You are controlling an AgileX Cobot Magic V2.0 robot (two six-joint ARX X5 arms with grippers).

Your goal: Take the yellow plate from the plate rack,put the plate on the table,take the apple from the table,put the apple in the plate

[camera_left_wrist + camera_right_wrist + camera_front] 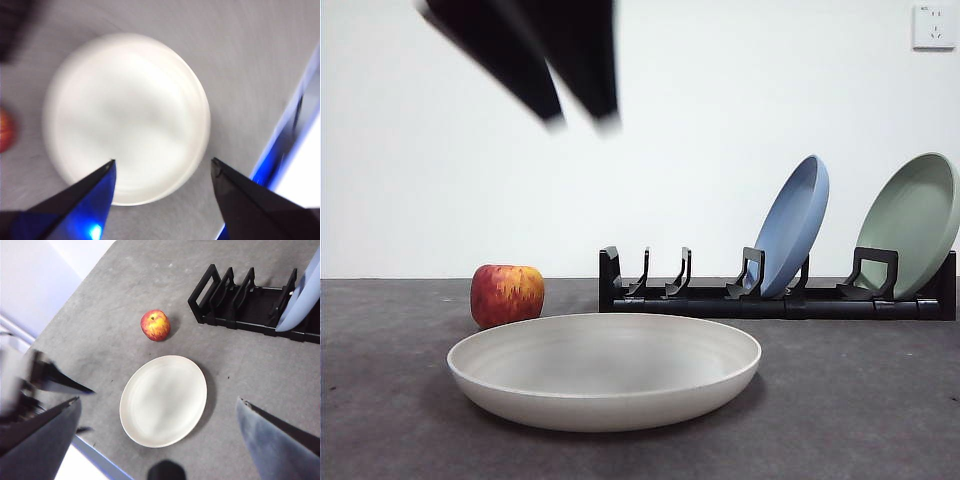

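The table (880, 400) is bearing everything. The rack (780, 300) is standing far right, its left slots bare. The plate (605, 368) is lying flat near the front, with the apple (507, 294) just behind its left edge. My left gripper (162, 167) is hanging high above the plate, jaws spread wide and holding nothing. My right gripper (157, 407) is waiting high up, likewise gaping and holding nothing.
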